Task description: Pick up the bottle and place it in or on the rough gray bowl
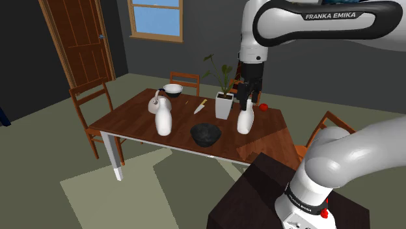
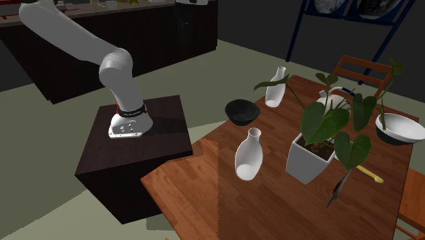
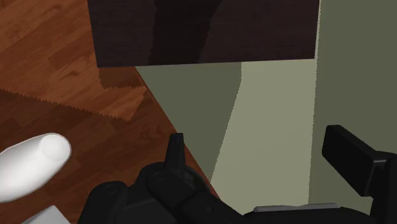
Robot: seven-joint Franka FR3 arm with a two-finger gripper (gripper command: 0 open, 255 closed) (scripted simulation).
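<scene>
The robot's hand (image 1: pixel 244 99) hangs over the brown wooden counter (image 1: pixel 130 118), well above and off to one side of a white bottle (image 1: pixel 245 121). In the wrist view the hand (image 3: pixel 257 141) is released: its two black fingers (image 3: pixel 175 153) stand wide apart and nothing is between them. The bottle (image 3: pixel 32 167) sits off to one side of the fingers, and they do not touch it.

The bottle stands upright on the counter, just beside a white plant pot (image 1: pixel 224 105) with big green leaves. In the second exterior view the bottle (image 2: pixel 248 155) is close to the counter's edge, near the dark stand (image 2: pixel 136 160).

The bowl (image 1: pixel 205 134) is dark gray and rough. It sits on the counter near the front edge, a little way from the bottle, and it has nothing in it. On the other side of the bowl stands a second bottle (image 1: pixel 163 120), white too and upright.

Farther back there is a kettle (image 1: pixel 158 101), a white bowl (image 1: pixel 173 89) and a knife (image 1: pixel 200 106) lying flat. A small red thing (image 1: pixel 263 107) lies near the far side of the bottle; I cannot tell what it is
</scene>
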